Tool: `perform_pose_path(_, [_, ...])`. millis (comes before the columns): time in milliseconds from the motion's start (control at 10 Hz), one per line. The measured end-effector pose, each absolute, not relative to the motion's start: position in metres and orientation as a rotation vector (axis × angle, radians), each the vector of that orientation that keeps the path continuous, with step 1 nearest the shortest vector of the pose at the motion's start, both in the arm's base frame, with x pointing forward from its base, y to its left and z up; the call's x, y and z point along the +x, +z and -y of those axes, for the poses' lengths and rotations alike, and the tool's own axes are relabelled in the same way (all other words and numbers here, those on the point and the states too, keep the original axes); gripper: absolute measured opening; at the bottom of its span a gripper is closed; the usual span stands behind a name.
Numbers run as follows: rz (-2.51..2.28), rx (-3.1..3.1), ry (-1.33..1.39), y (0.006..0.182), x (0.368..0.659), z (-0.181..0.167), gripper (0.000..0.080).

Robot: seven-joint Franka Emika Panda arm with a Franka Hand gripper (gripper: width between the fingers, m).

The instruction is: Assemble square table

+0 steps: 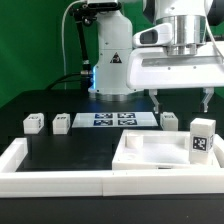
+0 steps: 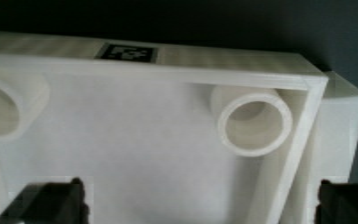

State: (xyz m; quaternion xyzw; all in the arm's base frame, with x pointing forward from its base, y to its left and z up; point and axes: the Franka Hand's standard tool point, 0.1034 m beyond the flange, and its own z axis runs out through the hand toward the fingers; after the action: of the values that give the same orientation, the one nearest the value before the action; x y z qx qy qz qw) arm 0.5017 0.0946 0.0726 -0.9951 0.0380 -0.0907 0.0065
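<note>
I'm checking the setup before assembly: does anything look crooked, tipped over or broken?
Nothing stands out. The tabletop lies flat beside the rail, three loose legs sit nearby, and the open gripper hangs above it.

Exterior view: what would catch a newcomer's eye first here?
The big white gripper hangs open just above the square tabletop at the exterior view's right. In the wrist view, the slab and a corner hole fill the picture. Small leg blocks lie loose on either side of the marker board.
</note>
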Motion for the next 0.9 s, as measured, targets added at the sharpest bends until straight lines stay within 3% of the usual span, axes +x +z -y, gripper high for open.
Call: perform_pose_path(900, [-0.083, -3.132, -0.238, 0.057, 0.447, -0.093, 0.0649])
